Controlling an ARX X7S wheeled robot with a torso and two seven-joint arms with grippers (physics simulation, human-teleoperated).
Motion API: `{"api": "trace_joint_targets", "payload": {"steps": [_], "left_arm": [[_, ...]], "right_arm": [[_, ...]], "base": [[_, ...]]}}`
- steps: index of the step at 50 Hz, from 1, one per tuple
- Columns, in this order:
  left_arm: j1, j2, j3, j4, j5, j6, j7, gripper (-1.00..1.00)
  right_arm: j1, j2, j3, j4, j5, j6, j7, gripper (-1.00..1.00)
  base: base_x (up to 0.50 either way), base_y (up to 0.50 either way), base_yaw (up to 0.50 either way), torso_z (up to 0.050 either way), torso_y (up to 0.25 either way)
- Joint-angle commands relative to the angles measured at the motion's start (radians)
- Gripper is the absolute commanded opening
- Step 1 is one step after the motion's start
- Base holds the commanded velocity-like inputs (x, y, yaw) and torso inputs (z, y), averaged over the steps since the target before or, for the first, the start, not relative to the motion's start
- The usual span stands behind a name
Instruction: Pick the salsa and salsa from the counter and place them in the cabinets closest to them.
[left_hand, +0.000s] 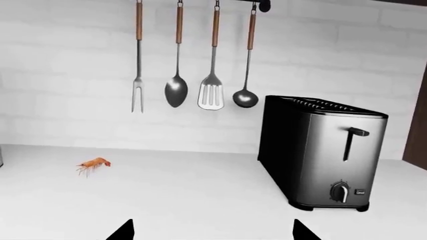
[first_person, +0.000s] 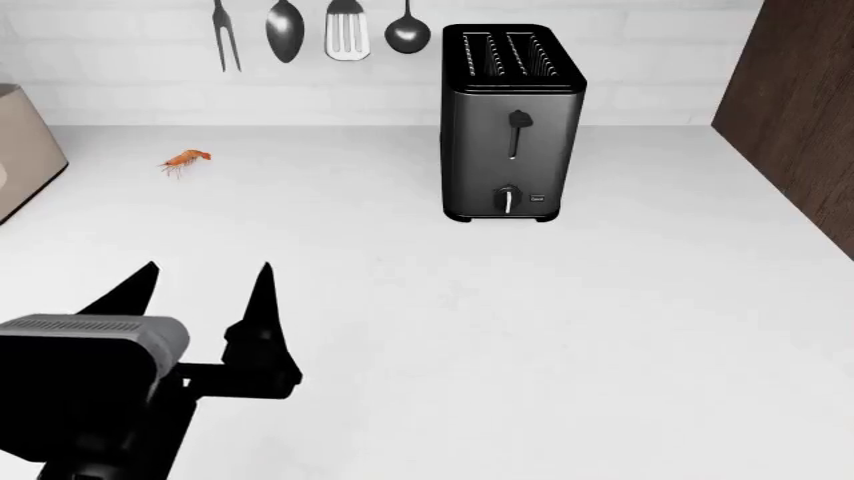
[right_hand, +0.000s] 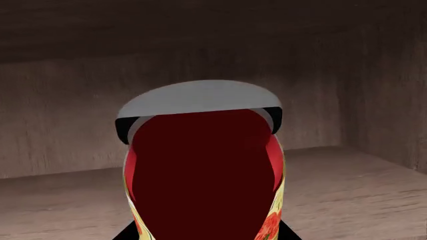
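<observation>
From my seat, head and left wrist views render bright and even, no visible lamp. The white counter (first_person: 561, 330) nearly washes out, its edge against the wall faint. The toaster (first_person: 513, 120) casts only a thin contact shadow; its steel side (left_hand: 333, 155) carries soft vertical sheen. Hanging utensils (left_hand: 193, 60) are crisp, shadowless on the wall. The right wrist view is dim and brown; the jar (right_hand: 203, 175) fills it at 6 o'clock, its red a flat, clipped patch without shading. No blur or edge distortion.

shrimp (first_person: 187, 159) left of toaster (first_person: 513, 120), on counter (first_person: 534, 320)
</observation>
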Motion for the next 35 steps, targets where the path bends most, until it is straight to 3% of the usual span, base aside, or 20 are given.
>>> {"api": "trace_joint_targets", "payload": {"steps": [1, 30, 35], "left_arm": [[0.0, -0.005, 0.0, -0.013, -0.003, 0.016, 0.0, 1.0], [-0.003, -0.02, 0.009, -0.023, 0.007, 0.03, -0.004, 1.0], [0.008, -0.023, 0.0, -0.015, 0.011, 0.042, -0.008, 1.0]], "right_arm": [[0.002, -0.029, -0.005, 0.113, -0.121, -0.109, -0.071, -1.0], [0.002, -0.052, -0.155, 0.276, -0.034, -0.247, -0.015, -1.0], [0.002, -0.052, -0.169, 0.272, -0.014, -0.246, -0.014, -1.0]], "base": [[0.0, 0.0, 0.0, 0.0, 0.0], [0.0, 0.0, 0.0, 0.0, 0.0], [0.0, 0.0, 0.0, 0.0, -0.201]]}}
